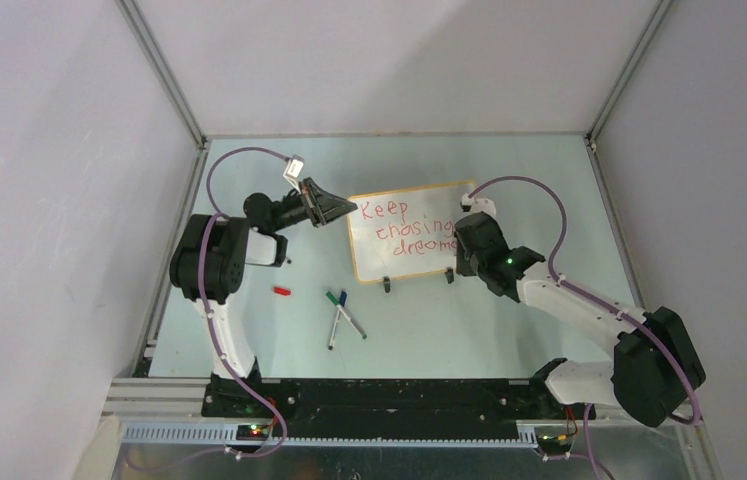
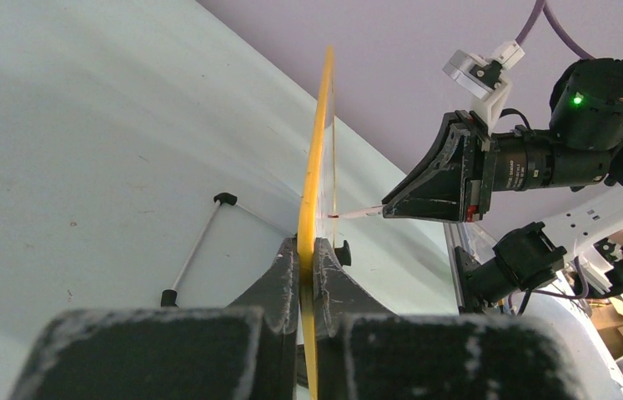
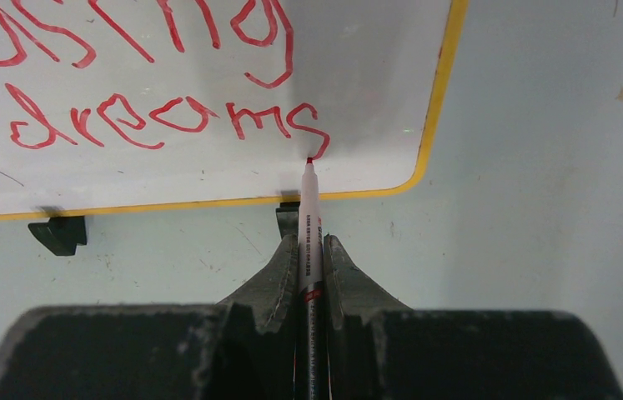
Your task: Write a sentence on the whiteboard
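Finishing sentence (image 3: 166, 117): R fingers (image 3: 268, 287) clamped on marker (image 3: 309, 217), press tip lightly; L fingers (image 2: 278, 287) clamped on whiteboard (image 2: 314, 179), hold steady

Ahead of the right fingers (image 3: 270, 287), the whiteboard (image 3: 374, 83) is smooth, glossy white with a yellow-orange plastic-looking frame. The fingers are matt black, rough, scuffed grey at their edges. Between them the marker (image 3: 308, 242) is smooth white plastic. Beneath, the table (image 3: 541, 250) is matt.

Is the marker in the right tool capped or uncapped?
Uncapped: the marker shows a bare red tip by the whiteboard.
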Available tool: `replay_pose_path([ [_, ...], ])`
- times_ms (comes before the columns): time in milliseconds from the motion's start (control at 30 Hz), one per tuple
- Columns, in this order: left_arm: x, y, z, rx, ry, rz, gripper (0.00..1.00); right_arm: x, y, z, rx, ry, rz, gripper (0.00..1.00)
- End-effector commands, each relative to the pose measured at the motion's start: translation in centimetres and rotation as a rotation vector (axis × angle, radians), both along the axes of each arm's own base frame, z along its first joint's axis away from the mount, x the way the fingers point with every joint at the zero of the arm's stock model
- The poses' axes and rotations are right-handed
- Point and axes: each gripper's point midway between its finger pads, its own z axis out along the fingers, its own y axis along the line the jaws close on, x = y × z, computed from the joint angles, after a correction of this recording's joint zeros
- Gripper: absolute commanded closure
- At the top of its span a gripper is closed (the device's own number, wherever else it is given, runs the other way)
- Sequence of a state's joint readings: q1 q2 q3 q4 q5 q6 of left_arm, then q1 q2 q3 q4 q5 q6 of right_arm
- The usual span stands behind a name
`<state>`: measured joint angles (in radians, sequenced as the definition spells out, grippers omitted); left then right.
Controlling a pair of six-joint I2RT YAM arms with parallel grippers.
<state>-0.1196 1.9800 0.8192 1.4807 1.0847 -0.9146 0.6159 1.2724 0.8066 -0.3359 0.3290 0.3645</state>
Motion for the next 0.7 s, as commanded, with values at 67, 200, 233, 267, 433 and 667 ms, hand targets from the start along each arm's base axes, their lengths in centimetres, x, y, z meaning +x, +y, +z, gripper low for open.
replay_pose_path([
  [67,-1.3,-0.2,1.0,0.034,-0.15,-0.047,1.0,1.4,1.8,2.3,0.061,-0.076,0.034,1.0],
  [200,-1.3,-0.3,1.1,0.034,-0.15,-0.048,1.0,1.4,2.1,2.8,0.069,-0.09,0.044,1.0],
  [233,-1.4,-0.3,1.0,0.034,-0.15,-0.048,1.0,1.3,2.2,2.8,0.07,-0.091,0.046,1.0],
  [267,-1.3,-0.3,1.1,0.034,-0.151,-0.048,1.0,1.2,2.2,3.1,0.073,-0.097,0.049,1.0],
  [433,-1.4,-0.1,1.1,0.037,-0.158,-0.039,0.98,0.4,2.8,4.7,0.106,-0.161,0.083,1.0],
  [667,-1.6,0.7,1.4,0.041,-0.183,0.011,0.69,-0.3,2.1,6.0,0.134,-0.228,0.07,1.0],
])
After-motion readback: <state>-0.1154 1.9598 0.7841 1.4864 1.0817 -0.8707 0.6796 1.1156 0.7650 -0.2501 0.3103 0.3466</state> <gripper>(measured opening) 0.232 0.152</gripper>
